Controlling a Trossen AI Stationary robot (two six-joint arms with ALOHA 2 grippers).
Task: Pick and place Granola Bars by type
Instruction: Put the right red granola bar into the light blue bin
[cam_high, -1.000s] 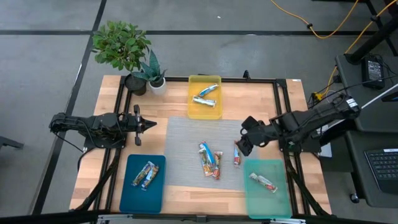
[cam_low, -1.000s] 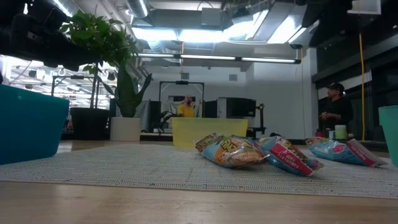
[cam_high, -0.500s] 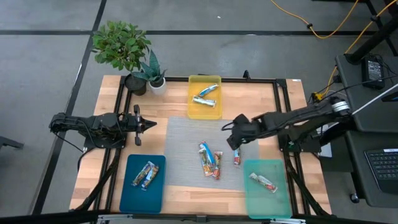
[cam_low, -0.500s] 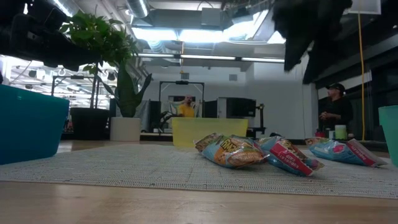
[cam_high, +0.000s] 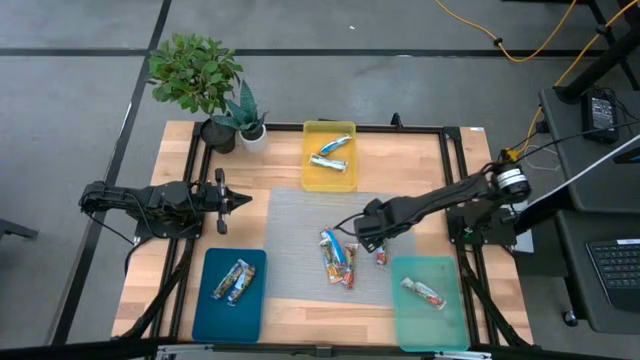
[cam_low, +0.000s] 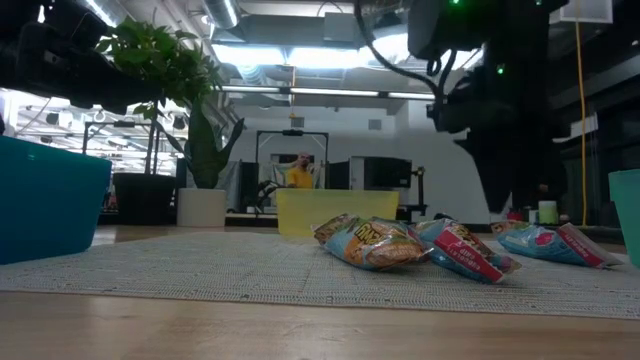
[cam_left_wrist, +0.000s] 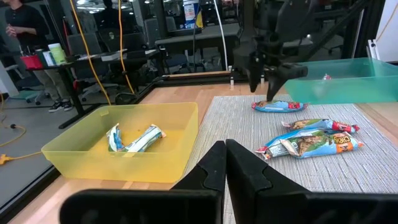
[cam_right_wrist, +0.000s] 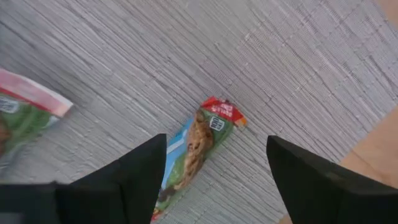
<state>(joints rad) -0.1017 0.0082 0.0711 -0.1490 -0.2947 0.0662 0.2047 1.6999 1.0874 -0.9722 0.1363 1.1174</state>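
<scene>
**Right gripper over a lone bar on the mat**

A single red-tipped granola bar (cam_right_wrist: 198, 151) lies flat on the grey woven mat (cam_high: 300, 215), near the mat's right edge and just beside the pale green tray (cam_high: 455, 320). The right gripper (cam_high: 368, 232) hangs above it with its fingers (cam_right_wrist: 144, 167) spread wide, one to each side of the bar and not touching it. A cluster of three more bars (cam_high: 338, 260) lies on the mat just to the left of that bar.

The mat covers the middle of a light wooden table (cam_high: 150, 300) inside a black frame. Two potted plants (cam_high: 205, 85) stand at the far left corner. Beyond the table the low view shows an open workshop with ceiling lights, where a person in yellow (cam_low: 299, 174) stands far off.

In the low view the right arm blocks much of the room behind. In the overhead view the single bar is partly covered by the gripper.

The yellow tray (cam_high: 329, 180) at the far edge holds two blue-and-white bars (cam_high: 331, 153). The dark teal tray (cam_high: 250, 320) at the near left holds two bars (cam_high: 231, 282). The pale green tray holds one bar (cam_high: 423, 293).

The left gripper (cam_high: 222, 201) waits over the left side of the table, its fingers (cam_left_wrist: 214, 163) pressed together.
</scene>
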